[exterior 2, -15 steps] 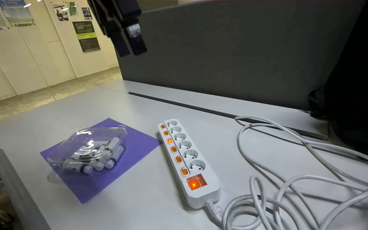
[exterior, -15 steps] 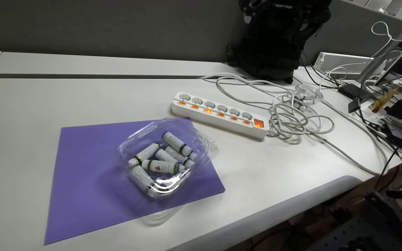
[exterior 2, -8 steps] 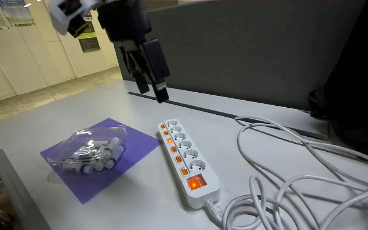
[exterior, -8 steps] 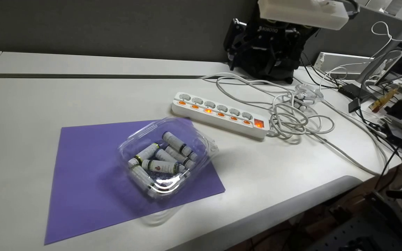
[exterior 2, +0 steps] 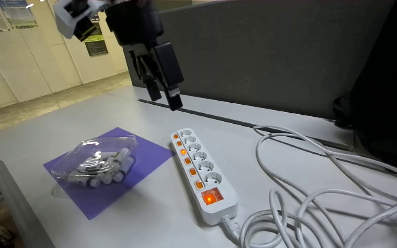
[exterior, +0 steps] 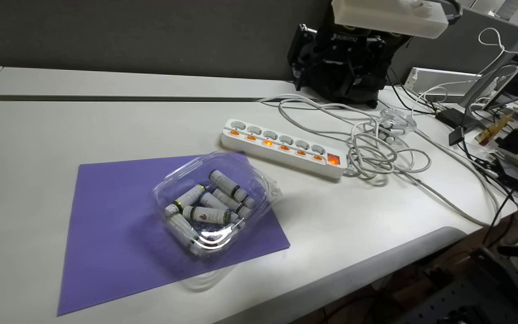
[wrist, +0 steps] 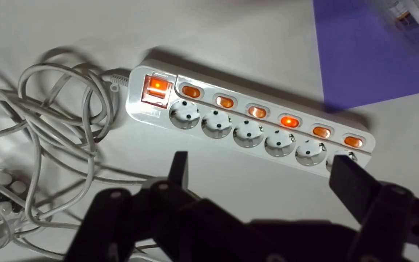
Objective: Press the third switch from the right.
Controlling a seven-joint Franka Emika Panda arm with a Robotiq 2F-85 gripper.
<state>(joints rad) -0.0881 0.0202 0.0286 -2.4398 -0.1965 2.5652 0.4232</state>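
Two black, flat-tipped fingers (wrist: 353, 187) stand wide apart, holding nothing, raised over the pale desk (wrist: 224, 174). Ahead of them in the wrist view come the round white sockets (wrist: 248, 134) of the long white plastic power strip (wrist: 274, 115), then its row of small oval orange rockers (wrist: 257, 111). Counted in that view, the third switch from the right (wrist: 290, 121) is the brightly glowing one, ahead of the gap; counted in an exterior view it would be its duller neighbour (exterior: 284, 147), so settle that first. I would then bring the fingertips together into one blunt tip, carry it forward past the sockets, centre it over the chosen rocker and press straight down, lightly, touching no rocker alongside. Farther off, ahead and to the right, lies the flat purple sheet (wrist: 358, 54).
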